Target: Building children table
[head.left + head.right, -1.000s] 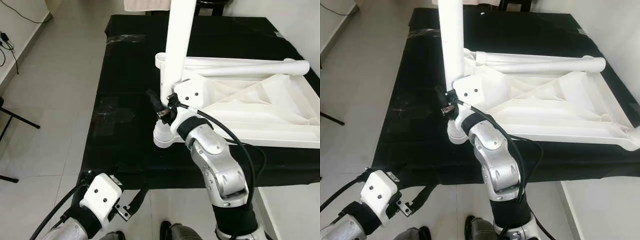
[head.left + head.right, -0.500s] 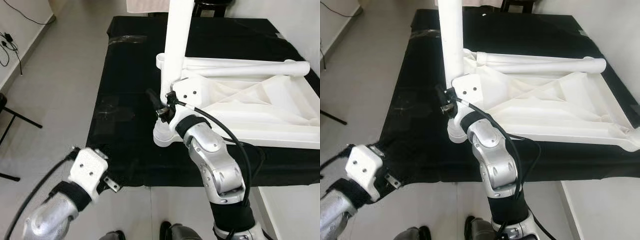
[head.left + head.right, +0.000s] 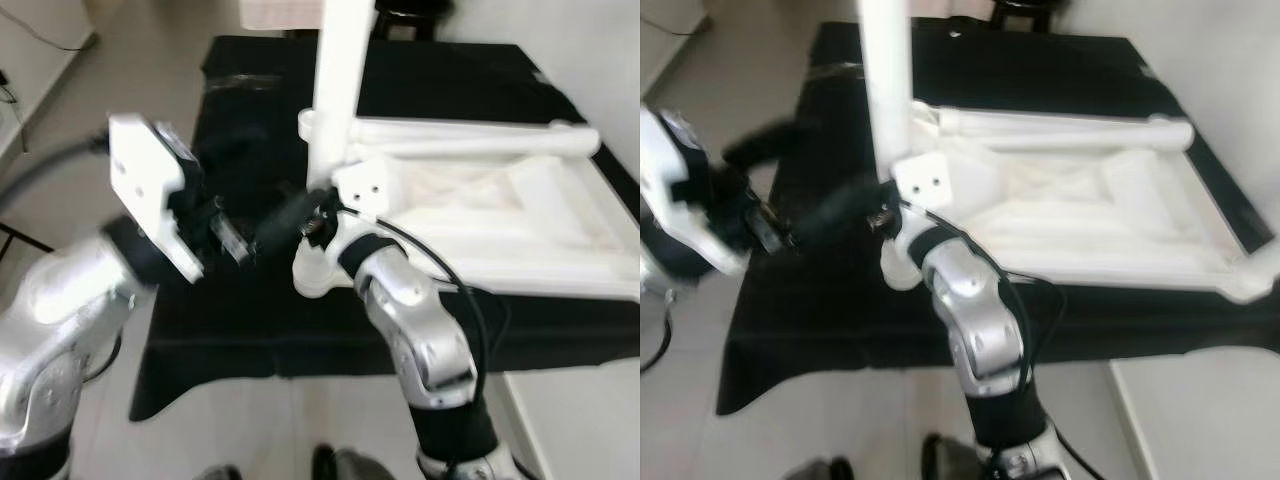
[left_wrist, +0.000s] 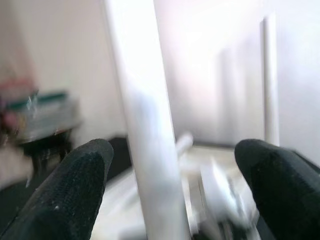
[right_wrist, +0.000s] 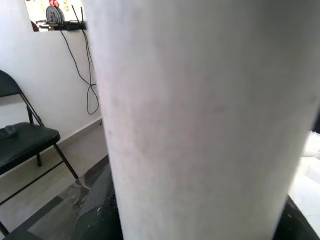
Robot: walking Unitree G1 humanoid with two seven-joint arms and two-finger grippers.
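A white children's table (image 3: 520,230) lies upside down on a black cloth. At its near left corner a white leg (image 3: 338,80) stands upright, and my right gripper (image 3: 318,222) is shut on its lower part. In the right wrist view the leg (image 5: 200,115) is pressed close to the camera. My left gripper (image 3: 285,222) is raised on the left, blurred, and points at the same leg near the right gripper. In the left wrist view its fingers (image 4: 65,190) stand wide apart with the leg (image 4: 150,150) ahead of them, not touching. A second leg (image 3: 470,142) lies along the table's far edge.
The black cloth (image 3: 250,120) covers the low work surface and hangs over its near edge. Pale tiled floor (image 3: 60,150) lies to the left. A round white socket (image 3: 308,278) sits at the corner below the leg. A black folding chair (image 5: 20,140) stands by a wall.
My left arm has swung up from about table height to the level of the upright leg, fingers now pointing towards it. The right gripper has stayed on the leg. The camera shifted slightly.
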